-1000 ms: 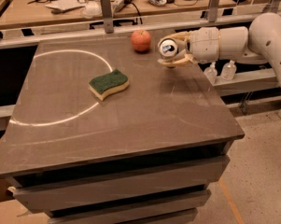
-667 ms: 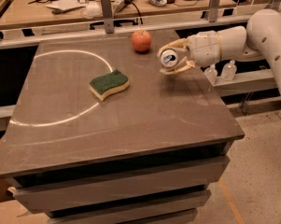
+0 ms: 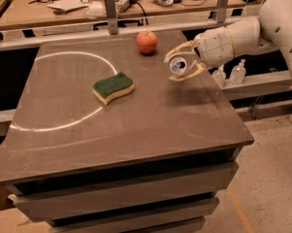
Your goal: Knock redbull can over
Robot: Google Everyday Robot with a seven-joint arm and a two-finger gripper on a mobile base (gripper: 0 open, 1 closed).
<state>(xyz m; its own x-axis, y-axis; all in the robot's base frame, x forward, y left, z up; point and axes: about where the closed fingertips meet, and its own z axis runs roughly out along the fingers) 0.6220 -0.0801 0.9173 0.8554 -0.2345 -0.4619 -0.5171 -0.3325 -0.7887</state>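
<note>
The redbull can (image 3: pixel 177 64) is tipped over, with its shiny silver top facing the camera, at the table's right side just right of the red apple (image 3: pixel 146 41). My gripper (image 3: pixel 171 68) reaches in from the right on the white arm (image 3: pixel 233 38) and is shut on the can, one finger above it and one below. The can hangs low over the tabletop, clear of the surface.
A green and yellow sponge (image 3: pixel 113 87) lies left of centre on the brown table (image 3: pixel 150 125), inside a pale curved line. The table's right edge is close to the gripper. Two small bottles (image 3: pixel 230 73) stand on a ledge beyond it. A cluttered bench runs behind.
The gripper has moved a little way over the tabletop with the can in it, and the can has tilted further so its top faces the camera.
</note>
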